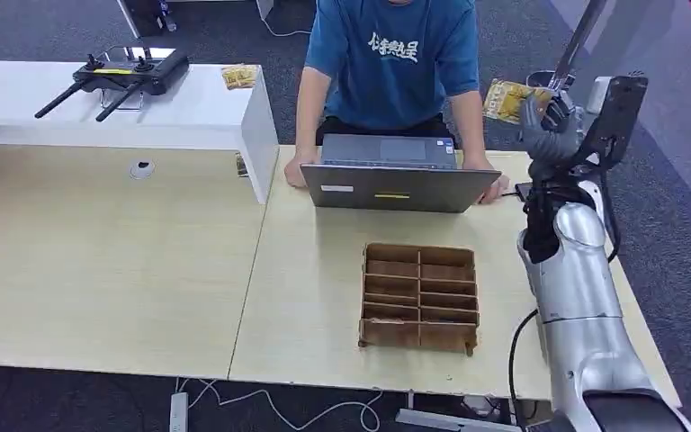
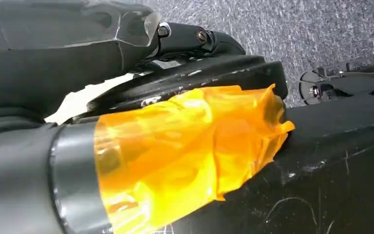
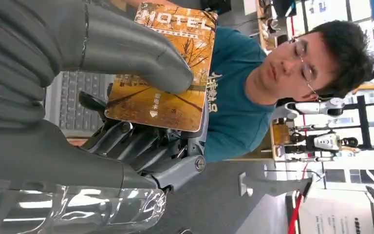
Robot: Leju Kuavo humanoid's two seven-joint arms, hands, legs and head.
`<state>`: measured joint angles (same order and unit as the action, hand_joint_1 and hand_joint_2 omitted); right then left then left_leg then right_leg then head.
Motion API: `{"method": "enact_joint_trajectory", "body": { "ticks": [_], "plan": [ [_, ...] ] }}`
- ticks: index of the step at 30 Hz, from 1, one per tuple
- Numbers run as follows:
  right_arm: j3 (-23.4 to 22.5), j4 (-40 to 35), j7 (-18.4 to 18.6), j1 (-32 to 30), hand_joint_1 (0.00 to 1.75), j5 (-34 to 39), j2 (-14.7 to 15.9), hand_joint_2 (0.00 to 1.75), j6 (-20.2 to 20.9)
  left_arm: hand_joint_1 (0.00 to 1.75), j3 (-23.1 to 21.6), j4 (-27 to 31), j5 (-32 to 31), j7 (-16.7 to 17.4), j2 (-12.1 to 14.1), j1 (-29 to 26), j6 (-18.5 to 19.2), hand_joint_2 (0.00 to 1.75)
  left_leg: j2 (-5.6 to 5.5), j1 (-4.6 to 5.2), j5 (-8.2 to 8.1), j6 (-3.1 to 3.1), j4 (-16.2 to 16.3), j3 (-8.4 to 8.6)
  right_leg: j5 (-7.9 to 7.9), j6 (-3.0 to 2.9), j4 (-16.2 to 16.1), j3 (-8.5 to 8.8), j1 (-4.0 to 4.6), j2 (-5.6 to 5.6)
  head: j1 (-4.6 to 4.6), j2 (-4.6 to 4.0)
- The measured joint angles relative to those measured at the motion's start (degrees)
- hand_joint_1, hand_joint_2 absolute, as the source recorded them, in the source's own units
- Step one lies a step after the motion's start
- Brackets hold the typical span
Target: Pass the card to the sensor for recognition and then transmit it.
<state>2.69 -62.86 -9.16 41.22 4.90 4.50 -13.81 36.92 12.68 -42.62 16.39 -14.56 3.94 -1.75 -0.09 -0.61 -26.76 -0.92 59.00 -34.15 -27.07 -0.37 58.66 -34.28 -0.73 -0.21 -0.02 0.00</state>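
Note:
The card (image 1: 507, 100) is a yellow-orange hotel card with an autumn tree picture. My right hand (image 1: 547, 124) holds it raised beyond the table's far right corner, beside the seated person. In the right wrist view the thick thumb (image 3: 141, 53) presses the card (image 3: 163, 92) against the darker fingers (image 3: 136, 144) under it. A small black device (image 1: 523, 191) with a cable lies on the table's right edge below the hand. My left hand (image 2: 190, 39) appears as dark parts over grey floor, behind an orange-taped piece; I cannot tell how its fingers lie.
A person (image 1: 394, 54) in a teal shirt sits at an open grey laptop (image 1: 400, 180) across the table. A brown compartment box (image 1: 420, 295) stands mid-table. A white shelf (image 1: 207, 117) at the left carries a black remote controller (image 1: 121, 74) and another card (image 1: 239, 76).

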Motion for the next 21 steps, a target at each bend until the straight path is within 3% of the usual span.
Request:
{"method": "enact_joint_trajectory", "body": {
  "ticks": [9, 21],
  "plan": [
    [-2.93, -0.94, -2.10, -6.26, 1.75, 1.77, 4.11, 1.75, 0.79, 0.00, 1.44, 0.00, 1.44, 0.09, 0.00, 0.00, -0.09, 0.00, -0.05, 0.01, -0.04, 0.01, 0.01, -0.02, 0.00, 0.00, -0.03, 0.01, -0.01, -0.04, 0.02, 0.00],
    [-6.03, -3.21, -2.86, -13.69, 1.75, 0.48, 6.43, 1.75, 2.06, 0.00, 3.19, 0.00, 2.73, 0.07, 0.00, 0.03, -0.13, 0.00, -0.05, 0.00, -0.04, 0.01, 0.00, -0.03, -0.01, 0.00, -0.03, 0.00, 0.00, -0.04, 0.00, 0.00]
  ]
}}
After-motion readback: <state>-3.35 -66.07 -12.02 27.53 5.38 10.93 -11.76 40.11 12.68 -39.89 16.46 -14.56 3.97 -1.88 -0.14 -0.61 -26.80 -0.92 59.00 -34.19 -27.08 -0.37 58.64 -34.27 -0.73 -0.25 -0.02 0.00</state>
